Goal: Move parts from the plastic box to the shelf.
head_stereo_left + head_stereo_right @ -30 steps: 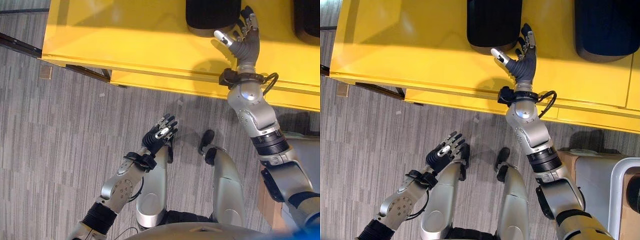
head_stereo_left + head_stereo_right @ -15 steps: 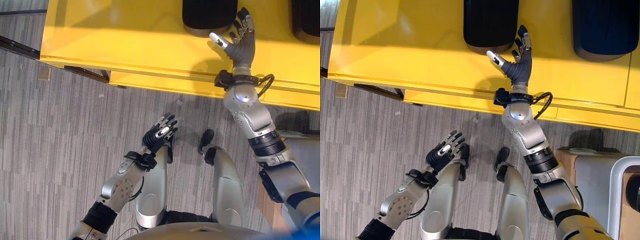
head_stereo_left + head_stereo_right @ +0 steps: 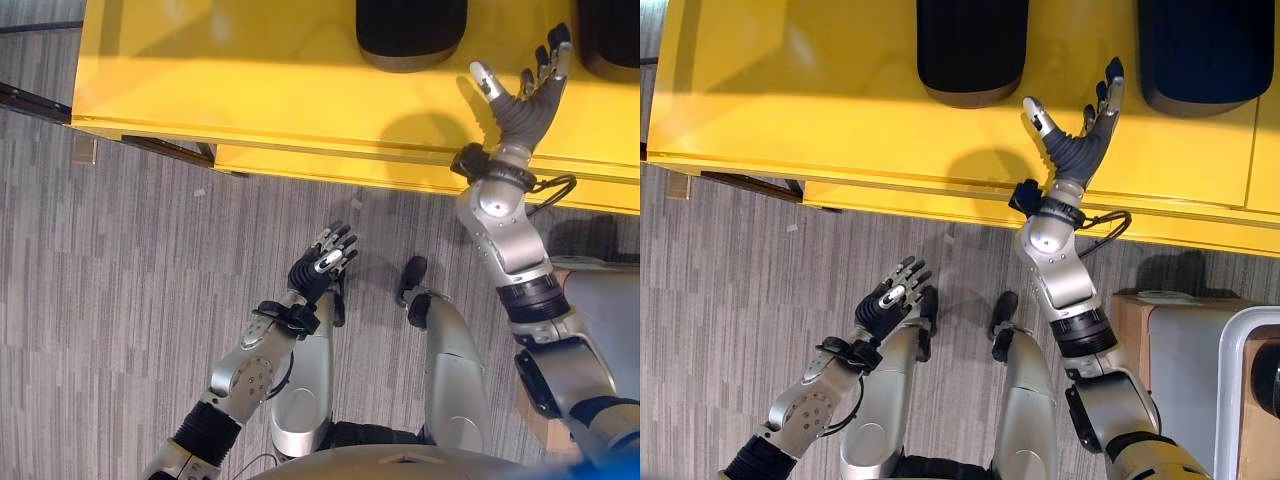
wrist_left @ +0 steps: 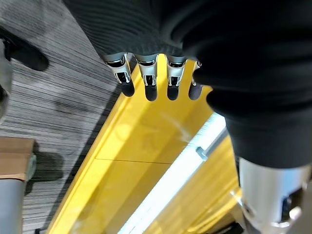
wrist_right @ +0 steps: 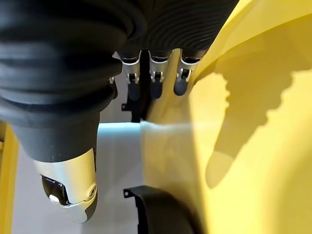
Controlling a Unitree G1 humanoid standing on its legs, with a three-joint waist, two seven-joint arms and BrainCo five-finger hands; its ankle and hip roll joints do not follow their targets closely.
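Two black parts stand on the yellow shelf: one at the middle back, the other further right. My right hand hovers open over the shelf between them, fingers spread, touching neither and holding nothing. In the right wrist view its straight fingers point along the shelf top, past the rim of a black part. My left hand hangs open and empty low over the floor, in front of the shelf. A white plastic box shows at the lower right, with something dark inside.
A brown cardboard box stands beside the plastic box, on the grey striped carpet. The shelf's front edge runs across the view just behind my right wrist. Its left half is bare yellow surface.
My right hand has drawn away from the middle black part and swung to the right, into the gap between the two parts. The left hand has barely moved.
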